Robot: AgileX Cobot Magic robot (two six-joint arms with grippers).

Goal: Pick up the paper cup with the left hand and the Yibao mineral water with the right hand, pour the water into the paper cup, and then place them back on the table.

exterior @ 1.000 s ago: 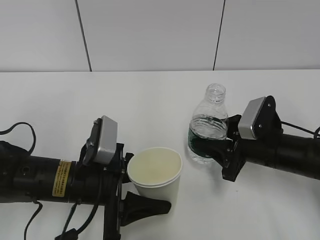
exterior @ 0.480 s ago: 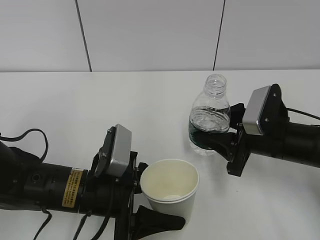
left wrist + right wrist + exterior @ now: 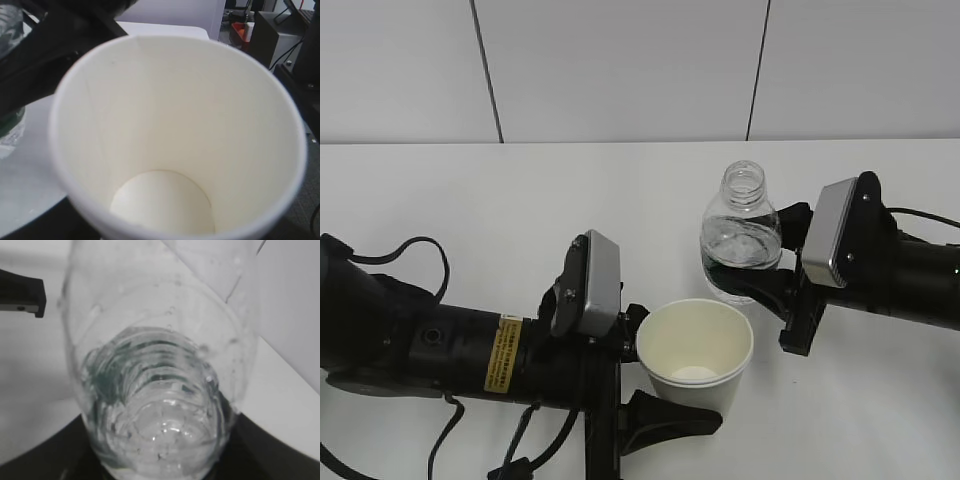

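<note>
Near the front middle of the large plain white tabletop (image 3: 620,200), the small cream-white paper cup with a rolled rim (image 3: 695,355) is clamped between the black fingers of the left hand (image 3: 665,395), upright and open-mouthed, its inside apparently dry in the left wrist view. Just beside it, to the right and slightly behind, the small clear ribbed plastic bottle with a dark green label band (image 3: 740,240) is gripped around its lower body by the right hand (image 3: 745,285), uncapped and tipped a little toward the cup, with water low in it. The step in hand is judged to be bringing the neck over the cup before pouring. The bottle mouth should be carried above the rim's centre and tilted slowly, while the cup is kept level and not squeezed further, since thin paper can buckle. Clearance between the two grippers is small, so the tilt is best made toward the cup's far-right edge. Open table is available behind and to the right; the front edge lies close beneath the left arm.
</note>
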